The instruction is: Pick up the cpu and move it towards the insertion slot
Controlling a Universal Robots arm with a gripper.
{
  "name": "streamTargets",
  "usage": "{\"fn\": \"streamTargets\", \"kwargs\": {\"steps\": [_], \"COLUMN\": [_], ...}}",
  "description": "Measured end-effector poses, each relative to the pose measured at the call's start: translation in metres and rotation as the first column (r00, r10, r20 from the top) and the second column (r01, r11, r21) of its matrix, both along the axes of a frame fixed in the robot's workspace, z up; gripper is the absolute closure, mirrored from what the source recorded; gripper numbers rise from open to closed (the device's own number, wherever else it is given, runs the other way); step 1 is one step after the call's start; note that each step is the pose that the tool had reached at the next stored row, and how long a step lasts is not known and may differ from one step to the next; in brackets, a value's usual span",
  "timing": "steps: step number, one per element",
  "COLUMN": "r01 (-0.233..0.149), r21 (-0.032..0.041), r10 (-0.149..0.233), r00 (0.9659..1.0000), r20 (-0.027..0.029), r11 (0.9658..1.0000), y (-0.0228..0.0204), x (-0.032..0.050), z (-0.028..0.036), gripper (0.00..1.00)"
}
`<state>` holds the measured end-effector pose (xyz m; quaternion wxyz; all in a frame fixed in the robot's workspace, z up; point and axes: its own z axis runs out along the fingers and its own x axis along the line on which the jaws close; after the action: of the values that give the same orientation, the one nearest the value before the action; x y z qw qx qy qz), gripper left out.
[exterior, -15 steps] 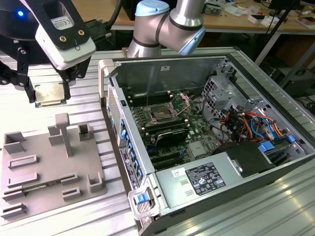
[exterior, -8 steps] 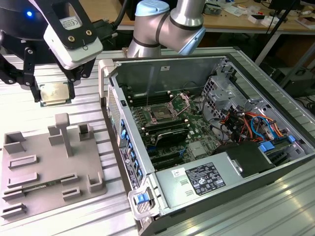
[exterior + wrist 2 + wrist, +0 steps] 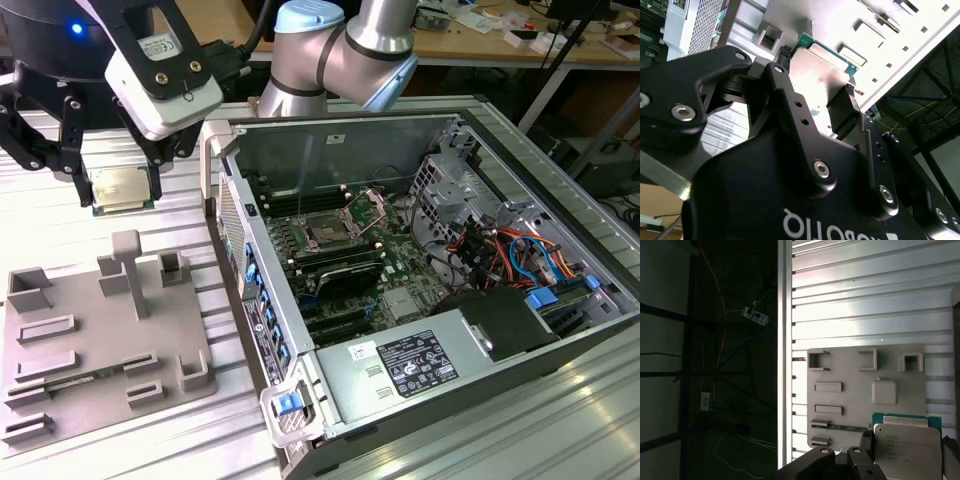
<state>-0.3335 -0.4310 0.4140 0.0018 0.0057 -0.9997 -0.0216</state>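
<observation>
Ribbed aluminium makes up the tabletop [image 3: 120, 440], with cluttered workbenches behind it and an open computer case [image 3: 420, 290] standing toward the exterior view's right. The end effector [image 3: 115, 185] hangs above the tabletop near the case's outer wall, toward the exterior view's left, and its two black fingers [image 3: 75, 160] are pinched on opposite edges of the cpu [image 3: 122, 188], which is held flat, clear of the surface, with its silvery top facing up. In the second wrist view the cpu [image 3: 822, 67] sits between the fingertips [image 3: 842, 110], its green edge showing past the metal lid; in the first wrist view the cpu [image 3: 907, 447] appears with its pale lid and green border, and black finger parts flank it. Below the end effector in the exterior view lies a grey holder plate [image 3: 100, 340] with raised brackets and shallow pockets; the first wrist view shows this plate [image 3: 865, 390] square-on, with a rounded square pad and several rectangular frames on it, and also the dark space with cables past the tabletop's edge. The exterior view takes in the inside of the case: the insertion slot [image 3: 330, 232] on the green board, well apart from the cpu, its metal bracket [image 3: 368, 208] tilted up, along with black memory slots, orange and blue cables, and a labelled grey power supply [image 3: 410, 365].
</observation>
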Motion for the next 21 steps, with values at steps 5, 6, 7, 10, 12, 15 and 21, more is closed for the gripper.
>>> {"fn": "streamTargets", "kwargs": {"steps": [5,6,7,10,12,15,21], "r01": [0.0,0.0,0.0,0.0,0.0,0.0,0.0], "r21": [0.0,0.0,0.0,0.0,0.0001,0.0,0.0], "r10": [0.0,0.0,0.0,0.0,0.0,0.0,0.0], "r00": [1.0,1.0,1.0,1.0,1.0,1.0,1.0], "r20": [0.0001,0.0001,0.0,0.0,0.0001,0.0,0.0], "r11": [1.0,1.0,1.0,1.0,1.0,1.0,1.0], "y": [0.0,0.0,0.0,0.0,0.0,0.0,0.0], "x": [0.0041,0.0048,0.0056,0.0082,0.01,0.0122,0.0188], "z": [0.0,0.0,0.0,0.0,0.0,0.0,0.0], "gripper": [0.45,0.45,0.45,0.45,0.45,0.45,0.45]}}
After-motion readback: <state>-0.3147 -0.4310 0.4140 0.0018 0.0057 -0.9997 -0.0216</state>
